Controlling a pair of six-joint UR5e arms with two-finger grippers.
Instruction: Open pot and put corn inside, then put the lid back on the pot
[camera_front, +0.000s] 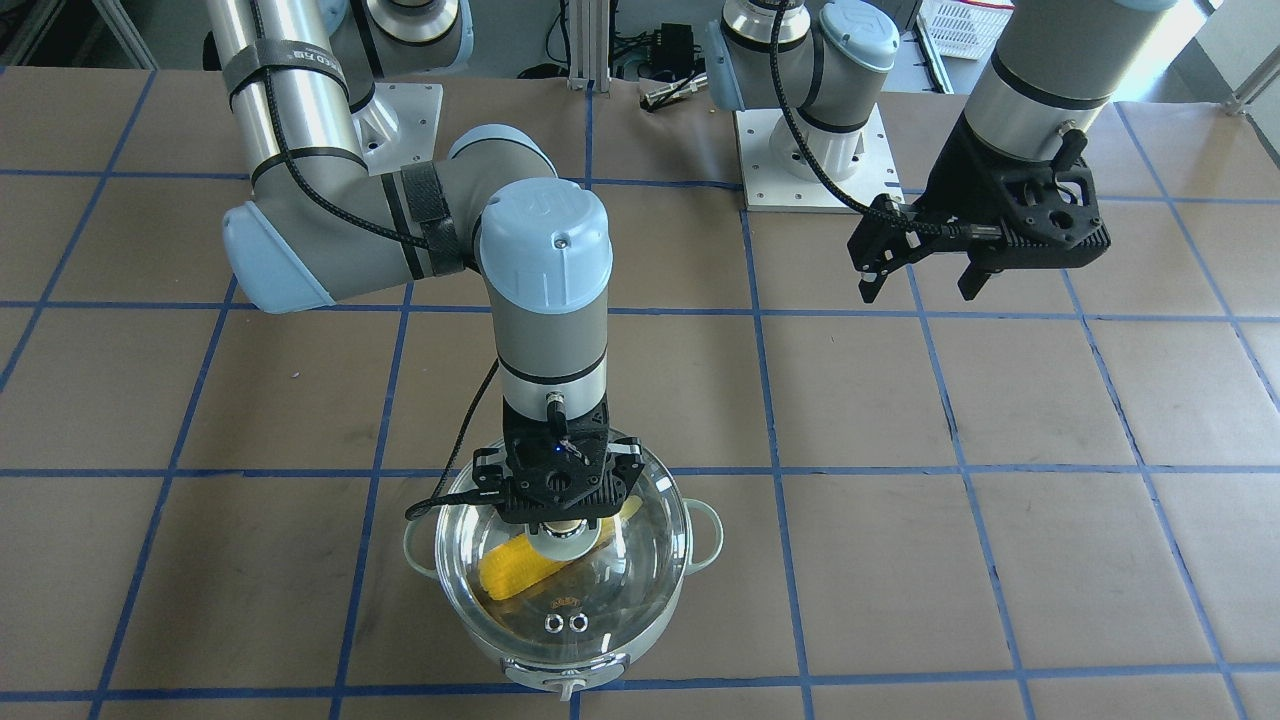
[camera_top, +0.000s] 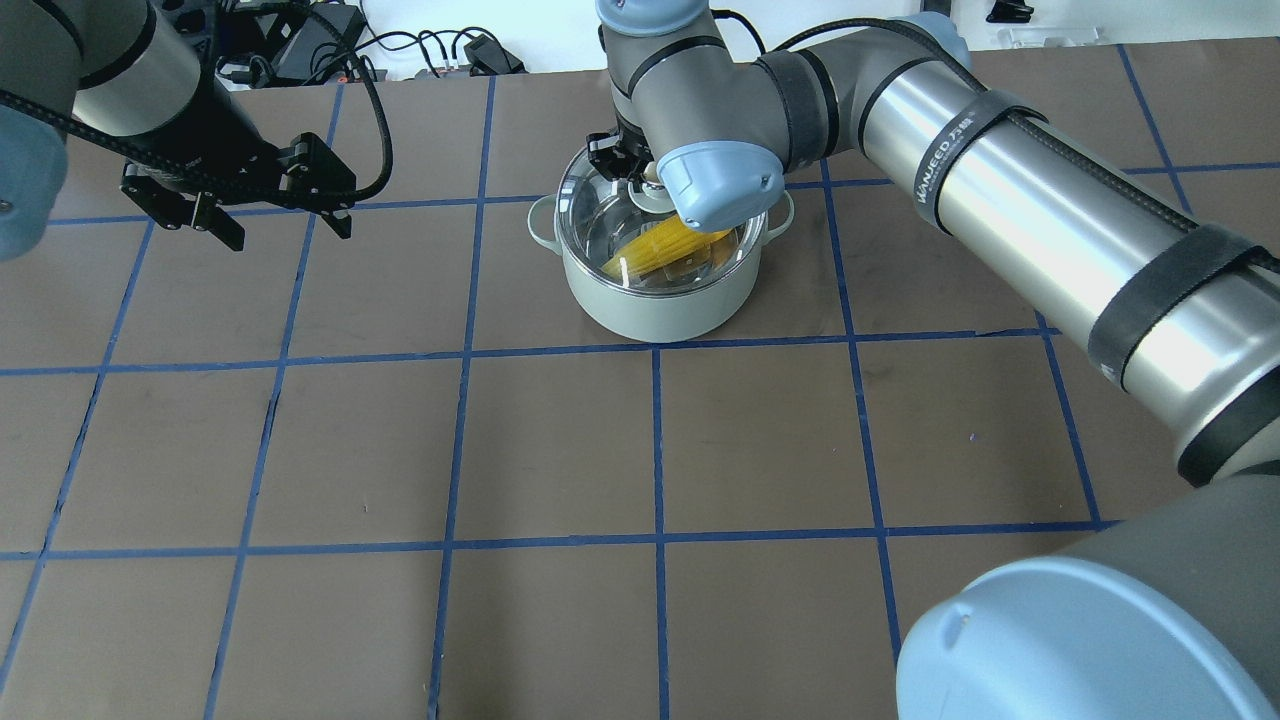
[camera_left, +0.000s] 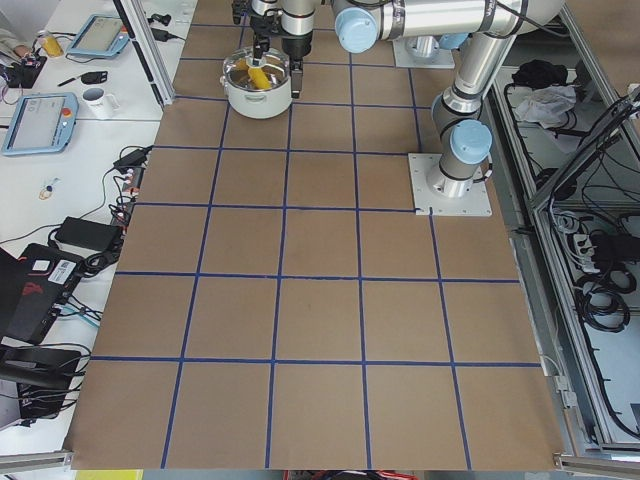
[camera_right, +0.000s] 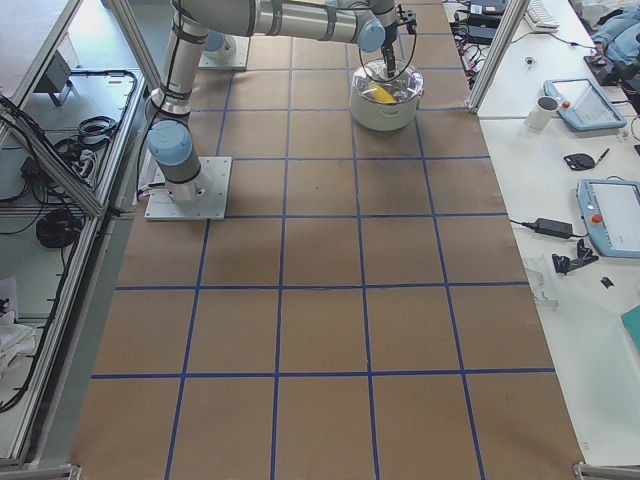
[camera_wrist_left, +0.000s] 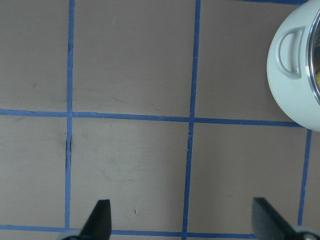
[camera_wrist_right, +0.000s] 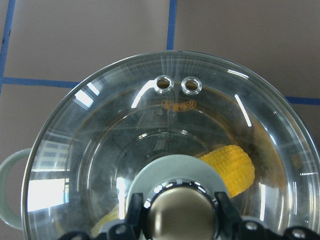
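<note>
The pale grey-green pot (camera_front: 655, 640) stands on the table, and it also shows in the overhead view (camera_top: 650, 305). The yellow corn (camera_front: 515, 570) lies inside it, seen through the glass (camera_wrist_right: 232, 165). The clear glass lid (camera_front: 600, 590) covers the pot's mouth (camera_wrist_right: 100, 130). My right gripper (camera_front: 565, 520) stands straight above the lid, its jaws shut on the cream-gold knob (camera_wrist_right: 180, 215). My left gripper (camera_front: 920, 280) hangs open and empty, well off to the pot's side (camera_wrist_left: 182, 210), with the pot's handle (camera_wrist_left: 292, 55) at its view's edge.
The table is brown paper with a blue tape grid (camera_top: 655, 450). Both arm bases (camera_front: 810, 160) are bolted at the robot's side. Cables and power supplies (camera_top: 300, 40) lie beyond the far edge. Tablets and a mug (camera_right: 548, 110) sit on the side bench.
</note>
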